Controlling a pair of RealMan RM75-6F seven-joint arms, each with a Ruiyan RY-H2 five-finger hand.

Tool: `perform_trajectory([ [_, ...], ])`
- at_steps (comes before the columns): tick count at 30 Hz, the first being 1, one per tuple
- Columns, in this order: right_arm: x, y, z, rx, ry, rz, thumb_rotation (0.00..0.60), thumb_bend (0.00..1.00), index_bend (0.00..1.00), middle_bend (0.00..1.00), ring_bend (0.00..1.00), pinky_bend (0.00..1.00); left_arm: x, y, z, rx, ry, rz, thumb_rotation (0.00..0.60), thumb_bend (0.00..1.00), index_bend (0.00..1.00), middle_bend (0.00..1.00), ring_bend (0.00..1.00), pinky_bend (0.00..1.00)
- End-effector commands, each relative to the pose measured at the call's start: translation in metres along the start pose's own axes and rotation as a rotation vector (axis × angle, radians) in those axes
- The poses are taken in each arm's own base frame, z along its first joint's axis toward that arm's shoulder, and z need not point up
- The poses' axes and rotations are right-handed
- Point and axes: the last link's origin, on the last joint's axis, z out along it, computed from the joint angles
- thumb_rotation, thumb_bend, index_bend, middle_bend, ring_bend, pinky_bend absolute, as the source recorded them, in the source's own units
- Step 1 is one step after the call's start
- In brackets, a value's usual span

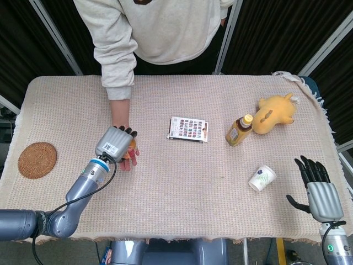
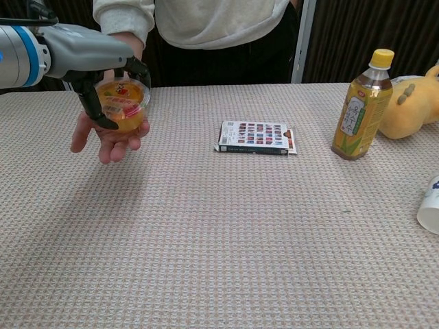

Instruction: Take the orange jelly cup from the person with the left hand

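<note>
While the left hand (image 2: 103, 65) grips the orange jelly cup (image 2: 123, 104) over the person's palm (image 2: 110, 137), the open right hand (image 1: 319, 190) rests near a paper cup (image 1: 261, 178).

**A:** anyone able to read anything here? The tea bottle (image 2: 361, 104) has a yellow-green label with print on it, but it's too small for me.

**B:** same. The orange jelly cup (image 2: 123, 104) lid has a red patch, no letters I can make out. The sticker on the left robot hand (image 1: 114, 144) is a white label with a black code, and the flat packet (image 2: 257, 137) shows only coloured squares.
</note>
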Motion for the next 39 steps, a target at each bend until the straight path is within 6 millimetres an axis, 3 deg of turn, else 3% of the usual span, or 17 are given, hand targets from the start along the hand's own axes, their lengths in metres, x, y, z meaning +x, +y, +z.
perform_trajectory([
  [1,0.0,0.0,0.0,-0.001,0.0,0.001,0.6,0.14,0.0,0.0,0.0,0.0,0.003,0.002,-0.006,-0.016,0.046,-0.031,0.6,0.66,0.75,0.62,0.53,0.52],
  [7,0.001,0.001,-0.001,-0.004,0.001,0.0,0.6,0.14,0.0,0.0,0.0,0.0,0.012,-0.001,-0.024,-0.038,0.097,-0.06,0.6,0.66,0.75,0.62,0.53,0.52],
  [15,0.001,0.001,-0.001,-0.007,0.001,-0.002,0.6,0.14,0.0,0.0,0.0,0.0,0.005,-0.027,-0.066,-0.032,0.124,-0.054,0.6,0.66,0.76,0.62,0.53,0.52],
  [24,0.0,0.0,-0.001,-0.009,0.002,-0.004,0.6,0.14,0.0,0.0,0.0,0.0,-0.045,-0.061,-0.091,0.01,0.022,-0.072,0.6,0.66,0.75,0.62,0.53,0.52],
  [33,0.0,0.0,-0.001,-0.01,0.001,-0.002,0.6,0.14,0.0,0.0,0.0,0.0,-0.091,-0.072,-0.095,0.03,-0.067,-0.055,0.6,0.66,0.71,0.58,0.5,0.5],
  [39,0.0,0.0,-0.001,-0.012,0.002,0.0,0.6,0.14,0.0,0.0,0.0,0.0,-0.117,-0.073,-0.097,0.034,-0.124,-0.022,0.6,0.49,0.59,0.44,0.41,0.46],
])
